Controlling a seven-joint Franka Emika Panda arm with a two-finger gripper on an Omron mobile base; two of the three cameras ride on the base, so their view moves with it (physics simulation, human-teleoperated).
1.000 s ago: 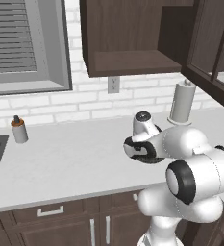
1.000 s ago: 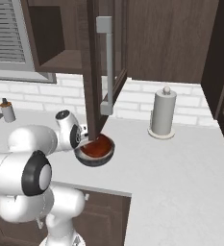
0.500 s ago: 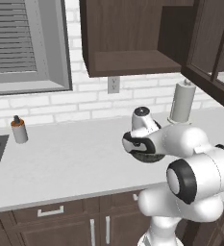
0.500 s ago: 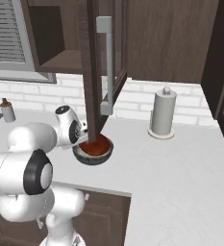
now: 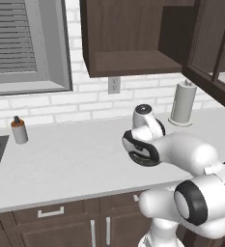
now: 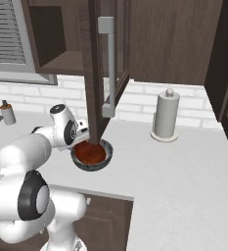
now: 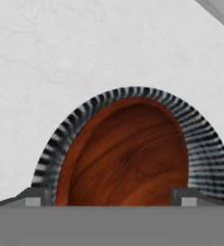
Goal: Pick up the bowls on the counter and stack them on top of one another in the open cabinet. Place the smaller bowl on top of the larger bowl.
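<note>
Bowls nested on the desk, fingers poised at the near rim

Smaller bowl (image 6: pixel 91 154): glossy reddish-brown, seen in the right base view sitting inside the larger bowl (image 6: pixel 104 158), the pair resting on the desk (image 6: pixel 184 186) near its front edge, under the hanging cabinet door. In the hand view the reddish-brown hollow (image 7: pixel 128 153) lies directly ahead of the fingers, ringed by a grey striped rim (image 7: pixel 207 144) that reads as the larger bowl's wall.

Fingers: two dark tips (image 7: pixel 36 196) rise at the bottom of the hand view, one at each side of the bowl's near edge, set wide apart. Gripper (image 7: pixel 108 199) judged open and holding nothing; whether the tips touch the rim cannot be told.

Governing relation: bowls lie straight in front of and below the hand, centred between the tips. A round bowl has no long axis, so any rim point serves; the near rim is closest.

Open cabinet (image 5: pixel 133 62): bare shelf, up and to the left of the bowls in the left base view, well apart from them. Lifting to it calls for a rise and a reach toward the wall.

Also present: paper towel roll (image 5: pixel 182 103) by the wall, small bottle (image 5: pixel 19 130) far left
</note>
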